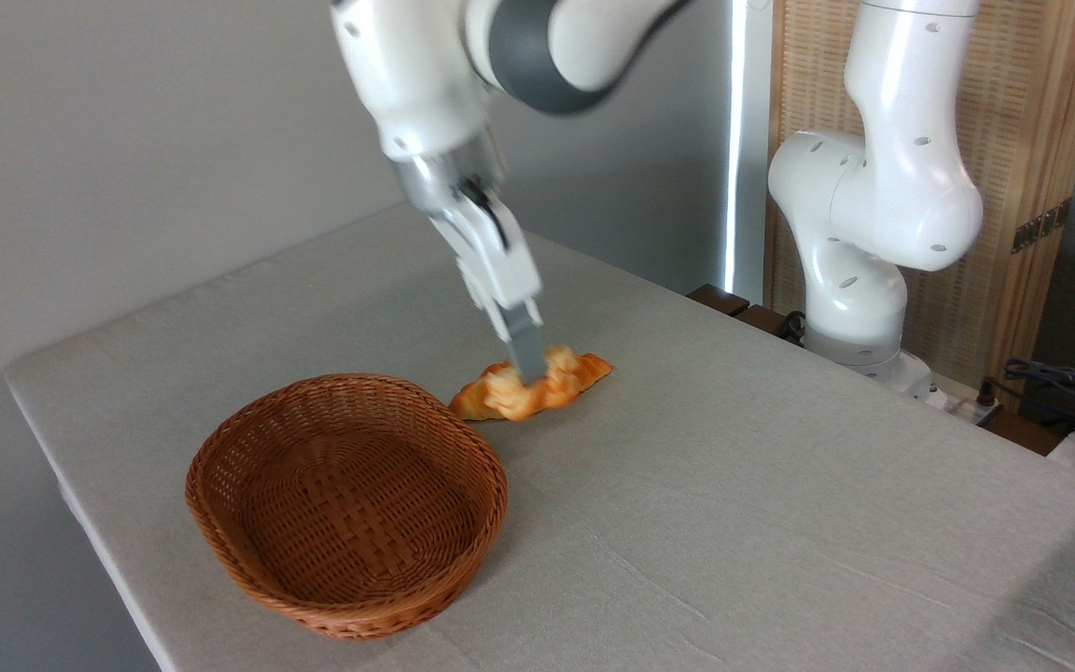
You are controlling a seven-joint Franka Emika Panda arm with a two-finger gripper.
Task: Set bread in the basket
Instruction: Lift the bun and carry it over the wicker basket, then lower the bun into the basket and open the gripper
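Reddish-brown wicker makes up the basket, an oval, shallow one with a braided rim, sitting near the left front edge of the table. Nothing lies inside it; only the woven floor shows.

The table is covered with a pale grey cloth, lightly creased toward the right.

Just beside the basket's far right rim, resting on the cloth, lies the bread. It looks long and low from this angle, with pale golden lumps on top and orange sides, its pointed ends reaching toward the basket on one side and away to the right on the other (the helper shape of a round bun is hard to confirm here, since the finger covers its middle). It is outside the basket and close to it, and whether it actually touches the rim I cannot tell.

The white arm leans down from the upper left, and its gripper reaches the top middle of the bread. One grey finger is plainly seen, its tip down against the bread's upper surface. The other finger is hidden behind it, so I cannot tell whether the fingers are spread, pressed together, or pinching the bread.

The arm's base stands at the table's far right edge, in front of a wooden slatted screen. Some dark cables lie at the far right.
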